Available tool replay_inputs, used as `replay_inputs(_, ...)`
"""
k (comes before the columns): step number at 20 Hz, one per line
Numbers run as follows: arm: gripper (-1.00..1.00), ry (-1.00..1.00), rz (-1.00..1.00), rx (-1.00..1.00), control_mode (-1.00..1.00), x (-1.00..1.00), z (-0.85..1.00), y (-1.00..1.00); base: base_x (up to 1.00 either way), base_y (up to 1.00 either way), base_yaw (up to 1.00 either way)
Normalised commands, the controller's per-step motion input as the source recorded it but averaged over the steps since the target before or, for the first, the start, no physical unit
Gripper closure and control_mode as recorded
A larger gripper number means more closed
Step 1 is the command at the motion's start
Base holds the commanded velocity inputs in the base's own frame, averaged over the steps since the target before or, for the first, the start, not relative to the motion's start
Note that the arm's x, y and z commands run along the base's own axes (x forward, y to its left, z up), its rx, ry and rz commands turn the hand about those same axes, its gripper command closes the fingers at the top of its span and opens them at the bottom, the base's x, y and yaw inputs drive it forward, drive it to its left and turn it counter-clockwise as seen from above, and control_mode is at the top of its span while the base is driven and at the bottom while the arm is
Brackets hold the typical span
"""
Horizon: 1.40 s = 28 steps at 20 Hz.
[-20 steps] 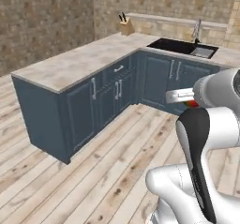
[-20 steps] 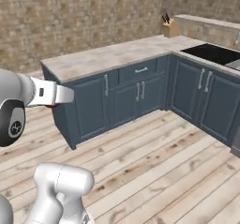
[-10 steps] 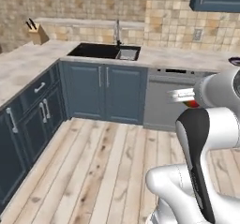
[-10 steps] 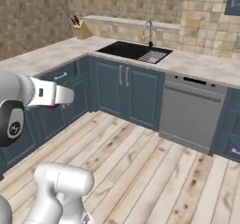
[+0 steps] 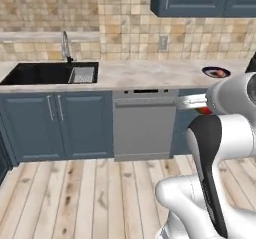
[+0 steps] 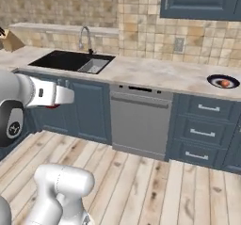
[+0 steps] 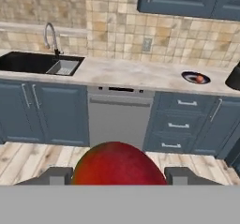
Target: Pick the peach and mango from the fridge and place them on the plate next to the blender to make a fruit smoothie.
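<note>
A red-orange mango (image 7: 115, 164) sits between my two dark fingertips (image 7: 180, 175), and the gripper (image 7: 115, 177) is shut on it, held out over the floor in front of the cabinets. A sliver of that mango (image 5: 202, 111) (image 6: 52, 106) peeks from under my white hand. The black plate (image 7: 187, 76) (image 5: 207, 71) (image 6: 213, 79) lies on the counter at the right, far ahead of the gripper. A small peach (image 7: 200, 79) (image 6: 225, 83) rests on it. The blender's black base (image 7: 234, 78) (image 5: 253, 63) stands just right of the plate. The fridge is out of view.
A black sink (image 5: 47, 73) with a faucet (image 5: 65, 45) is set in the counter at the left. A grey dishwasher (image 5: 144, 125) stands below the middle, drawers (image 6: 202, 125) under the plate. A knife block (image 6: 9, 40) sits far left. Wooden floor lies between me and the cabinets.
The whole picture has swept sideways as the base turned: the corner cabinets are gone and the dishwasher and plate have come into view. The gripper keeps hold of the mango.
</note>
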Motion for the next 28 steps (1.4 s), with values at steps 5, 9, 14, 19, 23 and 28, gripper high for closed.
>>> replay_inputs(5,1.00,0.00,0.00,0.00,1.00,0.00,0.00,0.00,1.00,-0.72,-0.38)
replay_inputs(9,1.00,0.00,0.00,0.00,1.00,0.00,0.00,0.00,1.00,-0.78,-0.35)
replay_inputs(14,1.00,0.00,0.00,0.00,1.00,0.00,0.00,0.00,1.00,-0.58,-0.29)
replay_inputs(19,1.00,0.00,0.00,0.00,1.00,0.00,0.00,0.00,0.92,-0.45,-0.14)
replay_inputs(23,1.00,0.00,0.00,0.00,1.00,0.00,0.00,0.00,0.77,-0.33,-0.05)
replay_inputs(28,1.00,0.00,0.00,0.00,1.00,0.00,0.00,0.00,0.56,-0.35,0.00)
